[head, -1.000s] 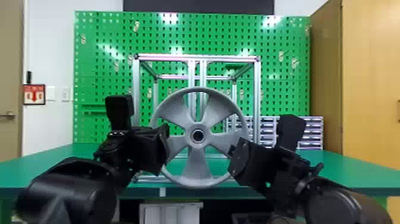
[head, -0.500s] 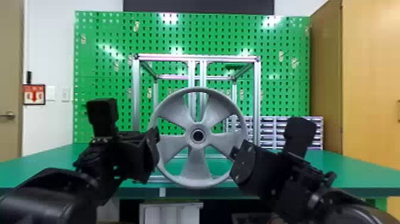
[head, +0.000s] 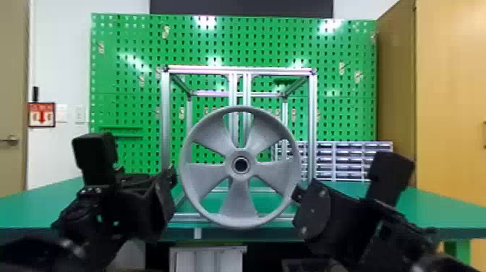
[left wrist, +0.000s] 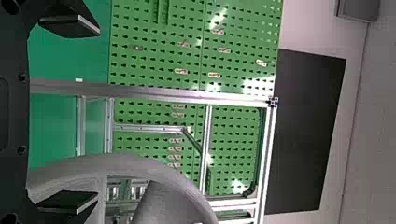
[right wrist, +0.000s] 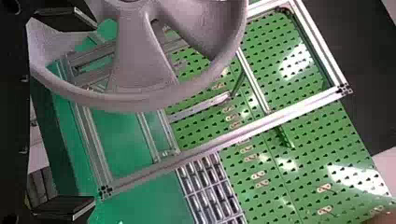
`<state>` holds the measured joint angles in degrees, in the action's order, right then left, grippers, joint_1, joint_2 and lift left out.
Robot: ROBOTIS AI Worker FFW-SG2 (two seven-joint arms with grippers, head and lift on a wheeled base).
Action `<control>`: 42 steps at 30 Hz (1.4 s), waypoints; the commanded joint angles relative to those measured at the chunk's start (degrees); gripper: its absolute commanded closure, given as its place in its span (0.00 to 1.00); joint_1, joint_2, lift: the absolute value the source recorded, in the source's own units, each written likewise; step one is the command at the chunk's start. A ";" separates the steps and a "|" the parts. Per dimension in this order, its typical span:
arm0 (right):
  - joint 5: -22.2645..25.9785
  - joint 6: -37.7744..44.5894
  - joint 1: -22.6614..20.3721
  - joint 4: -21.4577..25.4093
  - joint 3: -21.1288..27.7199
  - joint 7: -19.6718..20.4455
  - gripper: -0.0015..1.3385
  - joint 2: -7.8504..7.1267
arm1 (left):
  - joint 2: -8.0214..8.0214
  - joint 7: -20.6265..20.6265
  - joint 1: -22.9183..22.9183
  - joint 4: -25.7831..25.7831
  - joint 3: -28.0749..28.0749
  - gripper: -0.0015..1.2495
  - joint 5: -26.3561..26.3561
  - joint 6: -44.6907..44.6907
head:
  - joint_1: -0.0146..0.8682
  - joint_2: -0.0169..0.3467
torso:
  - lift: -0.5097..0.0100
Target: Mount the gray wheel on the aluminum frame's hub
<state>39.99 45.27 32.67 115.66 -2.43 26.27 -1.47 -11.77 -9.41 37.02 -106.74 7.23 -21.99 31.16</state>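
The gray wheel point(head: 238, 208) stands upright on the near side of the aluminum frame point(head: 240, 69), axis running near to far, between the left gripper point(left wrist: 98, 113) and the closer right gripper point(right wrist: 95, 111) (both spread wide), so any push should follow that line.

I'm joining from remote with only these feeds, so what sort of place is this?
Probably a workshop or robotics lab: a green pegboard stands behind a broad green worktable, and what looks like a rack of small drawers sits toward the right.
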 commanded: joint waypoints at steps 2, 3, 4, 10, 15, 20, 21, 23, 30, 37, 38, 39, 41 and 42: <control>0.09 -0.01 -3.93 3.96 1.02 -0.08 0.00 -1.78 | -1.06 0.01 -3.36 -3.21 -1.08 0.05 -0.51 0.48 | 0.01 0.06 | 0.02; 0.17 -0.18 -4.55 4.49 1.11 -0.08 0.00 -2.22 | -1.24 0.01 -3.97 -3.65 -1.34 0.05 -0.60 0.57 | 0.01 0.06 | 0.02; 0.44 -0.27 -5.16 4.84 1.37 -0.08 0.00 -2.48 | -1.33 0.01 -4.59 -4.09 -1.61 0.05 -0.60 0.66 | 0.01 0.06 | 0.02; -0.44 -0.97 -9.12 7.13 2.69 -1.75 0.00 -3.98 | -2.03 0.01 -8.63 -6.46 -3.01 0.05 -0.95 1.01 | 0.01 0.06 | 0.02; -2.29 -3.17 -13.25 7.83 2.95 -3.33 0.00 -5.21 | -2.73 0.09 -12.41 -8.66 -4.16 0.05 0.01 1.54 | 0.01 0.06 | 0.02; -10.55 -7.74 -18.26 8.88 2.34 -6.94 0.00 -5.30 | -2.91 2.29 -16.98 -9.72 -6.97 0.05 0.54 1.54 | 0.01 0.06 | 0.02; -11.78 -8.80 -19.14 8.97 2.25 -7.47 0.00 -5.21 | -3.00 2.91 -17.95 -9.80 -7.41 0.05 0.72 1.36 | 0.01 0.06 | 0.02; -14.06 -10.55 -21.25 8.97 2.08 -8.52 0.00 -5.21 | -3.00 3.52 -19.62 -9.80 -8.20 0.05 1.24 0.92 | 0.01 0.06 | 0.02; -19.43 -13.28 -25.91 8.88 2.60 -10.89 0.00 -5.21 | -3.00 5.63 -23.40 -9.80 -9.17 0.05 4.58 -2.24 | 0.01 0.06 | 0.02; -24.61 -18.73 -30.13 7.74 2.43 -13.18 0.00 -5.03 | -2.91 7.12 -27.62 -7.87 -10.04 0.05 7.31 -8.39 | 0.01 0.06 | 0.02; -25.05 -19.69 -30.56 7.30 2.43 -13.44 0.00 -4.94 | -2.82 7.65 -28.06 -7.34 -10.22 0.05 7.48 -9.36 | 0.01 0.06 | 0.02; -25.84 -20.84 -31.27 6.77 2.60 -14.41 0.00 -4.86 | -2.82 8.36 -28.67 -6.55 -10.48 0.05 8.01 -10.68 | 0.01 0.06 | 0.02; -26.63 -23.03 -32.15 5.72 2.87 -15.38 0.00 -4.77 | -2.56 9.59 -29.46 -5.23 -10.92 0.05 9.07 -12.79 | 0.01 0.06 | 0.02; -27.16 -24.44 -32.67 5.10 2.87 -15.81 0.00 -4.77 | -2.38 10.03 -29.90 -4.53 -11.10 0.05 9.07 -13.93 | 0.01 0.06 | 0.02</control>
<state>14.83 25.26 1.95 122.70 0.15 11.57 -6.39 -14.56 -0.61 8.85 -113.74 -3.11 -14.16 21.40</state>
